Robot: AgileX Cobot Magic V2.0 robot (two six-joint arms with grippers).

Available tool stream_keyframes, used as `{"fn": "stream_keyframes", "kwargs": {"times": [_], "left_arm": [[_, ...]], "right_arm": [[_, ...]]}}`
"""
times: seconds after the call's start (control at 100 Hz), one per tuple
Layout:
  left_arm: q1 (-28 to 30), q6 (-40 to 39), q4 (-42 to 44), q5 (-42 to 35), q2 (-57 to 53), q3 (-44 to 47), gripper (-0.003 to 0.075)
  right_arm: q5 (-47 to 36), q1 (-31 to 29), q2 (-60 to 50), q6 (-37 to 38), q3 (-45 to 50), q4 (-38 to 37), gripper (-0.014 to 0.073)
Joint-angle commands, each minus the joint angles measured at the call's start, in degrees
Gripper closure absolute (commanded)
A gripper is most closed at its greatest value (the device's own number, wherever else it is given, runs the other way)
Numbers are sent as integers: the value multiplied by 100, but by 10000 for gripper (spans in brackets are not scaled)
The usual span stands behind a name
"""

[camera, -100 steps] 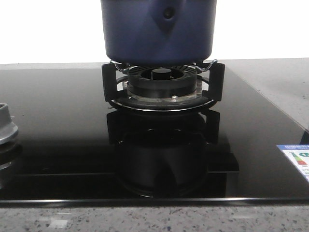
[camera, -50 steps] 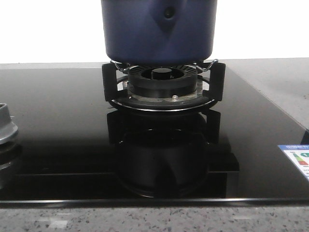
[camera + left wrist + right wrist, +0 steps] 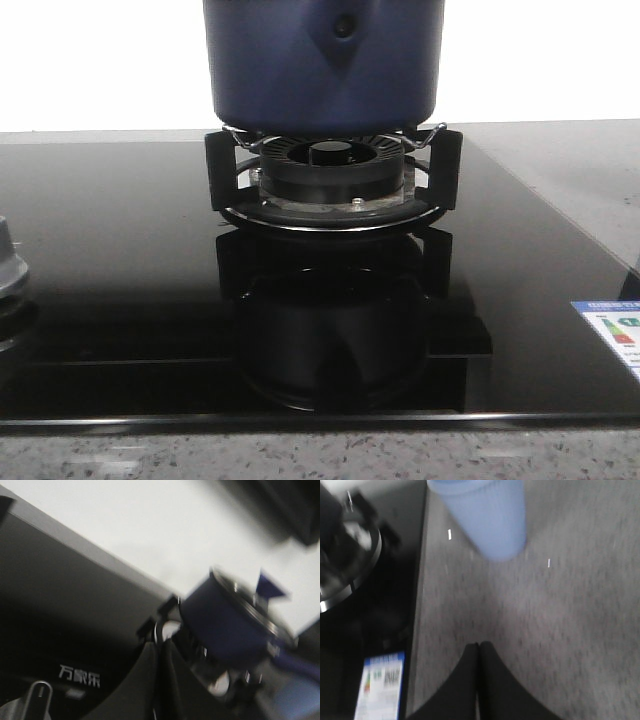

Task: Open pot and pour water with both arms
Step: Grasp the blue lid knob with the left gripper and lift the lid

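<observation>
The dark navy-blue pot (image 3: 322, 65) stands on the burner grate (image 3: 335, 180) of a black glass cooktop; its top is cut off in the front view. The blurred left wrist view shows the pot (image 3: 220, 625) from the side with a metal rim at its top. My left gripper (image 3: 160, 644) is shut and empty, a short way in front of the burner. My right gripper (image 3: 479, 645) is also shut and empty, above the grey countertop to the right of the cooktop. Neither gripper appears in the front view.
A light blue cup (image 3: 485, 515) stands on the grey countertop (image 3: 560, 630) beyond my right gripper. An energy label (image 3: 610, 330) sits at the cooktop's right edge. A grey metal knob (image 3: 8, 265) is at the far left, and a control knob (image 3: 37, 697) shows near my left gripper.
In the front view the whole scene has shifted slightly left, so the grey knob sits further out of frame. The pot remains on the burner.
</observation>
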Motion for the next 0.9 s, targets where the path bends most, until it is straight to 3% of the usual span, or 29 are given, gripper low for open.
{"fn": "stream_keyframes", "kwargs": {"times": [0.0,0.23,0.43,0.64,0.76,0.89], "left_arm": [[14,889,-67,530,703,-688,740],[-802,2676,-1025,1687,2237,-1931,739],[-1245,4335,-1832,2813,3400,-2960,739],[-1253,5849,-2016,3023,4255,-3750,732],[-1253,6633,-2058,3091,4668,-4112,591],[-1253,7003,-2269,2785,5046,-4360,302]], "right_arm": [[534,220,550,-257,-574,62,659],[1603,677,1296,-976,-1336,926,665],[1349,718,1333,-1979,-1790,2127,665],[584,718,1333,-2798,-2091,2136,665],[305,718,1333,-2812,-2091,2103,652],[220,718,1333,-2812,-2091,1928,536]]}}
